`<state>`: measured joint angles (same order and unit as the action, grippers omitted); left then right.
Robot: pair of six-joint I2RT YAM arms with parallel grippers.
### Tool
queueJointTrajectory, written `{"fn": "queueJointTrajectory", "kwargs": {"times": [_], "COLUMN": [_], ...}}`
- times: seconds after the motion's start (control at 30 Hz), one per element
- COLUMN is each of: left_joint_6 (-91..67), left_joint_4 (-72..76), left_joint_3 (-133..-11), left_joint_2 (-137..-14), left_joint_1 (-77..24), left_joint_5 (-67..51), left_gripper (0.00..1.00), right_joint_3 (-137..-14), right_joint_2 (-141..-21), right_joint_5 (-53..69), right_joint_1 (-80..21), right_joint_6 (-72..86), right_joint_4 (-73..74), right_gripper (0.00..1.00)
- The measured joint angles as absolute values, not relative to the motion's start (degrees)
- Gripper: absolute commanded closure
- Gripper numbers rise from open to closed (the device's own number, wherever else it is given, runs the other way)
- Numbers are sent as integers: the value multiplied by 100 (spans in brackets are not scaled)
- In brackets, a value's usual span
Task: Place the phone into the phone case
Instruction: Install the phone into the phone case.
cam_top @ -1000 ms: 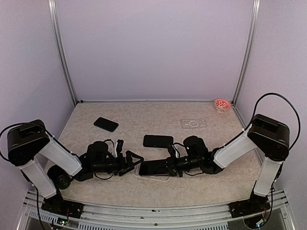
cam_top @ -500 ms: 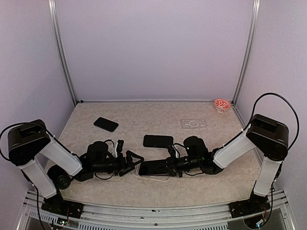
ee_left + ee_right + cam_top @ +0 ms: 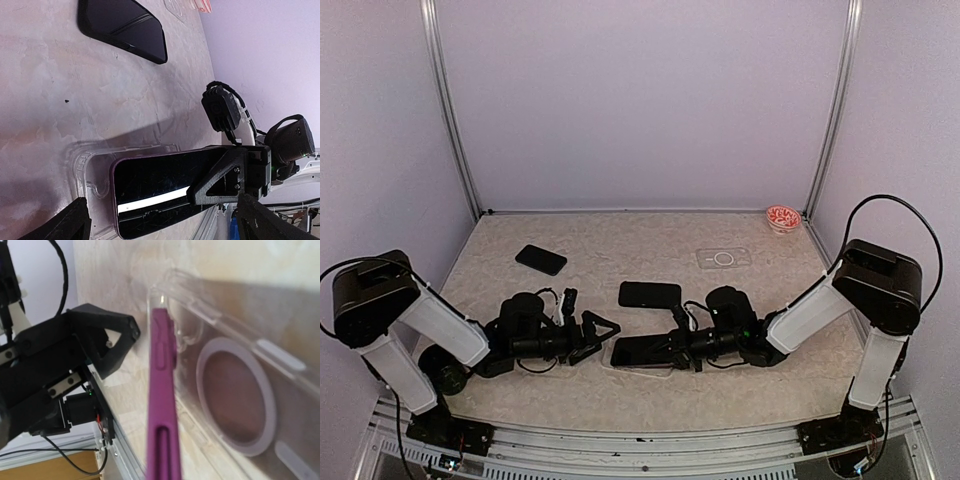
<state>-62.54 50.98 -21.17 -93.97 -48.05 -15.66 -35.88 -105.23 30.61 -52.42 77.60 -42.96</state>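
Two grippers near the front edge. Right gripper (image 3: 676, 348) pinches the phone (image 3: 160, 187) by its right end, over a clear case (image 3: 235, 405). Left gripper (image 3: 595, 340) spread wide, empty, just left. The right wrist view shows the phone's purple rim and the case's moulded ring. Farther: middle black phone (image 3: 648, 294), left black phone (image 3: 540, 259), second clear case (image 3: 723, 258), round red dish (image 3: 783, 218).

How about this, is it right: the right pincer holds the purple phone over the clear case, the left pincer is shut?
No: the left pincer is open, as the top view shows. The right pincer does hold the purple phone over the clear case.
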Motion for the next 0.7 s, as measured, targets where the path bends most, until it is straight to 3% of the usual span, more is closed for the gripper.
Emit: {"fn": "queueJointTrajectory", "kwargs": {"times": [0.7], "left_joint_6": [-6252], "left_joint_4": [5050], "left_joint_3": [-2117], "left_joint_2": [-9297], "left_joint_1": [-4805], "left_joint_5": [-1455], "left_gripper": [1], "right_joint_3": [-3218], "right_joint_2": [-10521], "right_joint_5": [3129], "right_joint_1": [-5043], "right_joint_6": [8001], "right_joint_4": [-4779], "right_gripper": [100]}}
